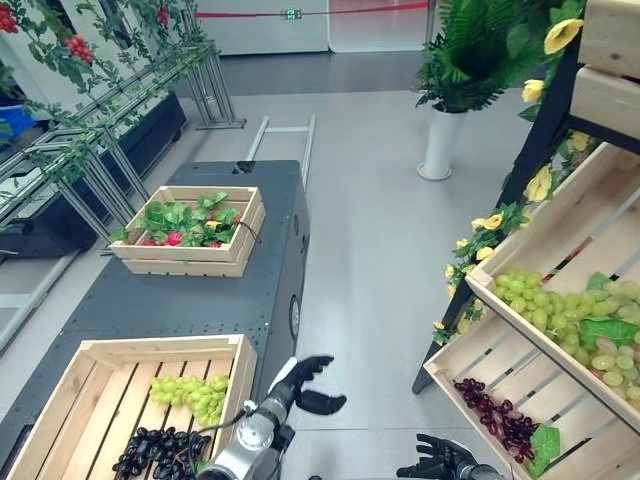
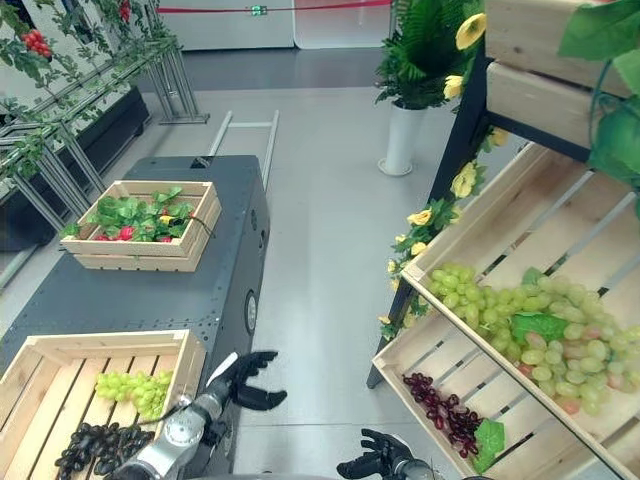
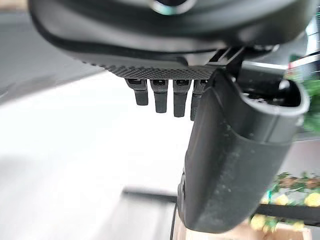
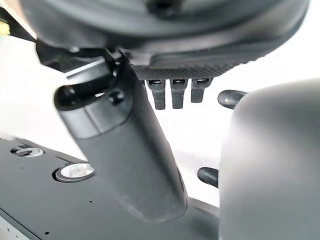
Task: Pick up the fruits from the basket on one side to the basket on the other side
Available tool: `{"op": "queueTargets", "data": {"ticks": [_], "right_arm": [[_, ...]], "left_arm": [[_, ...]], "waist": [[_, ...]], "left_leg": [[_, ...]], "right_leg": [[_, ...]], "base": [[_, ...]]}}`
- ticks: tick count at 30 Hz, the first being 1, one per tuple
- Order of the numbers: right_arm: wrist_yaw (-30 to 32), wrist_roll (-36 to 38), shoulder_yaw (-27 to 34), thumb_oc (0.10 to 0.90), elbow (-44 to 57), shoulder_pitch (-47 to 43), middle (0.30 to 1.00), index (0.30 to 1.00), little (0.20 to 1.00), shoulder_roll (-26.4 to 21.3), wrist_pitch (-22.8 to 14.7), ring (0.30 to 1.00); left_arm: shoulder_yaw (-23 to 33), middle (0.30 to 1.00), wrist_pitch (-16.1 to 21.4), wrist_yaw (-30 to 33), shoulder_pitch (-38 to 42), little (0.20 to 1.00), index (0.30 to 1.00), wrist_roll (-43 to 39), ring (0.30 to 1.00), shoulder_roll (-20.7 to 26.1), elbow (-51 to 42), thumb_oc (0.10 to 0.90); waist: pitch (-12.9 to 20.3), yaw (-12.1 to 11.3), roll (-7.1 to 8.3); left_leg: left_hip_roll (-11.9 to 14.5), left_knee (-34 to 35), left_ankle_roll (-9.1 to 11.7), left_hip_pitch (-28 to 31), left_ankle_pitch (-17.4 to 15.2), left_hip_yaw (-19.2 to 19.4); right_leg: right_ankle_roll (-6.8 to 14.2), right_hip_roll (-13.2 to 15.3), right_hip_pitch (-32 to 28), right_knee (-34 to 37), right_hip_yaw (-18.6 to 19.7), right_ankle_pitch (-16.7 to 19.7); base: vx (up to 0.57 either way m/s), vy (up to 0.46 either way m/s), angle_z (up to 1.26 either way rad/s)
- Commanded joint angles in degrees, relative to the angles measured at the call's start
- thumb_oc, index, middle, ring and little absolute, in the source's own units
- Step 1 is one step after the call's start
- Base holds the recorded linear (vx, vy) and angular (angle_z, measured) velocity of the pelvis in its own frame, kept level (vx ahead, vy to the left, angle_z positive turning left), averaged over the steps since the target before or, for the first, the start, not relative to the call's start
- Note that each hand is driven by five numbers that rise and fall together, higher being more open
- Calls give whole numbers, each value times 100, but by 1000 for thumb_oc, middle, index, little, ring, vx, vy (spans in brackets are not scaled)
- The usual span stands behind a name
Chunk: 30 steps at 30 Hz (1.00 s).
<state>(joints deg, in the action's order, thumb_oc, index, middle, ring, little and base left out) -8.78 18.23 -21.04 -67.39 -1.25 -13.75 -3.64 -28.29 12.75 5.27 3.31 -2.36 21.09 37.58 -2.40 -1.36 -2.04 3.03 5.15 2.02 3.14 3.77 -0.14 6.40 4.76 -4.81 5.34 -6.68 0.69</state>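
Both dark robot hands, left hand (image 1: 305, 385) and right hand (image 1: 438, 462), hang released and empty, while the soft, fragile green grape bunch (image 1: 196, 395) in the slatted wooden crate (image 1: 70, 400) on the dark tabletop (image 1: 190, 300) looks best lifted by its stem

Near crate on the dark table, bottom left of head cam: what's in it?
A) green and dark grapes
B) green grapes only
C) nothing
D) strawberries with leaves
A: the near wooden crate holds a bunch of green grapes with a bunch of dark grapes in front of it; the leafy red fruit sits in the far crate.
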Motion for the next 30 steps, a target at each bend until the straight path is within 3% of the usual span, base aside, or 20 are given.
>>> {"op": "queueTargets", "data": {"ticks": [1, 9, 19, 26, 30], "right_arm": [[-109, -99, -80, 800, 317, -207, 900, 900, 900, -198, -68, 900], [-219, -256, 6, 800, 536, 33, 900, 900, 900, -347, -22, 900], [-321, -190, 42, 800, 728, 263, 900, 900, 900, -360, -219, 900], [-343, -42, -83, 800, 781, 252, 900, 900, 900, -327, -386, 900], [-261, 146, -183, 800, 860, 205, 900, 900, 900, -319, -588, 900]], "left_arm": [[466, 900, -50, 716, 803, 900, 900, 568, 900, 441, -462, 800], [1156, 900, -491, 1412, 465, 900, 900, 1220, 900, 1137, -1126, 800], [2189, 900, -1085, 1921, -418, 900, 900, 1944, 900, 1570, -1401, 800], [2476, 900, -1387, 2346, -743, 900, 900, 2246, 900, 1820, -1190, 800], [2533, 900, -1759, 2711, -755, 900, 900, 2613, 900, 2178, -982, 800]], "waist": [[-193, -220, 153], [-265, -443, 206], [-482, -846, 311], [-706, -979, 461], [-989, -1010, 520]], "left_leg": [[-454, -15, -369, -84, -225, -214], [-484, -15, -341, -176, -139, -405], [-488, -15, -309, -361, 17, -680], [-442, -81, -280, -533, 57, -755], [-422, -98, -272, -685, 81, -821]], "right_leg": [[-265, -135, 168, -173, -277, 84], [-305, -128, 139, -203, -550, 15], [-392, -156, 217, -379, -918, -115], [-448, -224, 363, -497, -999, -165], [-486, -264, 543, -633, -1062, -212]], "base": [[11, -5, 16], [22, 3, 25], [37, 20, 20], [24, 3, 8], [-11, 10, 12]]}}
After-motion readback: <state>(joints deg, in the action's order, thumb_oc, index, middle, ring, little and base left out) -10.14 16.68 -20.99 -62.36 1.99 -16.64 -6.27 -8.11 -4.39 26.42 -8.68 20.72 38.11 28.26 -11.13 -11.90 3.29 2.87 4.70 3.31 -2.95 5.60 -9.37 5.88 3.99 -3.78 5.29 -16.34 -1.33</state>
